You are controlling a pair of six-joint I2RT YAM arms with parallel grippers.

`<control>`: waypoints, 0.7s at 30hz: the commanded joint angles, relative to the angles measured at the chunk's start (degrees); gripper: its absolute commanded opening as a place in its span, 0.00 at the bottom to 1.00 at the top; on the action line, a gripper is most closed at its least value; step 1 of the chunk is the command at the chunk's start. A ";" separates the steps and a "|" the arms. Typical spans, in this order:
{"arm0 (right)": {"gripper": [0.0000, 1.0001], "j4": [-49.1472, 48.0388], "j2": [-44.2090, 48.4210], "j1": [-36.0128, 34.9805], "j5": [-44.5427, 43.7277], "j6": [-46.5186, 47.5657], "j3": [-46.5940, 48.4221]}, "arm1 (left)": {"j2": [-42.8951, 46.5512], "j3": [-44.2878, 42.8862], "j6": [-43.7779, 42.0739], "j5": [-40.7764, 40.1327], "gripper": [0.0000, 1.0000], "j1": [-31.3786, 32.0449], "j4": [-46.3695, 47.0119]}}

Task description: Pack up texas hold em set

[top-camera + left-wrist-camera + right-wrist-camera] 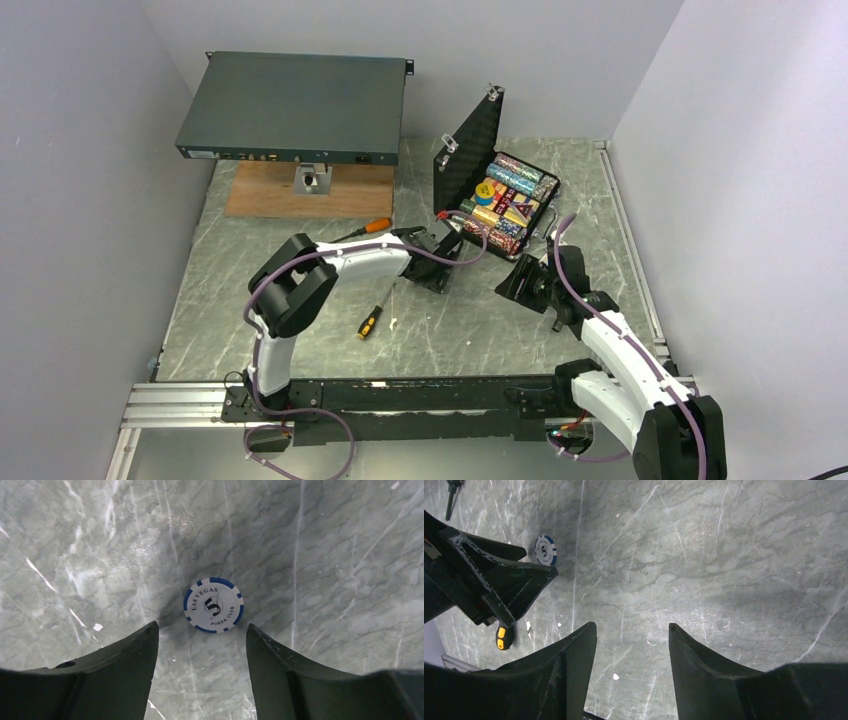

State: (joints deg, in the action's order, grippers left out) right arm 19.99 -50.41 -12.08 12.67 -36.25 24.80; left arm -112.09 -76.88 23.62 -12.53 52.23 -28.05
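Observation:
The black hinged case (545,190) stands open at the back right, its lid (472,150) upright. Multicoloured chip rows (512,178) fill it, with a yellow-and-blue item (484,189) among them. One loose white chip with blue edge marks (214,604) lies flat on the table, just beyond my left gripper (200,627), which is open and empty above it. The chip also shows in the right wrist view (545,550). My right gripper (631,627) is open and empty over bare table, right of the left gripper (499,580). In the top view the left gripper (437,262) hides the chip.
A dark-green rack unit (295,105) rests on a wooden board (310,192) at the back left. An orange-handled screwdriver (368,227) lies by the left arm. A yellow-and-black screwdriver (370,322) lies nearer the front. The right gripper (522,280) sits in front of the case.

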 commanded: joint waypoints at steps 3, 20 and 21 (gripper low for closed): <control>0.57 -3.20 -0.75 0.22 1.43 0.62 0.49 | -2.20 -4.73 -0.35 0.83 0.64 0.32 0.24; 0.57 -4.16 -0.92 0.24 2.07 -0.03 -0.57 | -5.21 -5.22 -0.49 1.01 0.47 0.33 -1.70; 0.57 -4.21 -0.98 0.22 2.16 -0.01 -0.54 | -5.69 -5.51 -0.58 0.94 0.47 0.39 -2.00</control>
State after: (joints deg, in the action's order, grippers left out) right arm 18.20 -51.79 -12.03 14.06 -36.21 24.60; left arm -115.74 -81.06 23.38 -11.79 52.34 -28.21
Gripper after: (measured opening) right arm 0.572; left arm 0.475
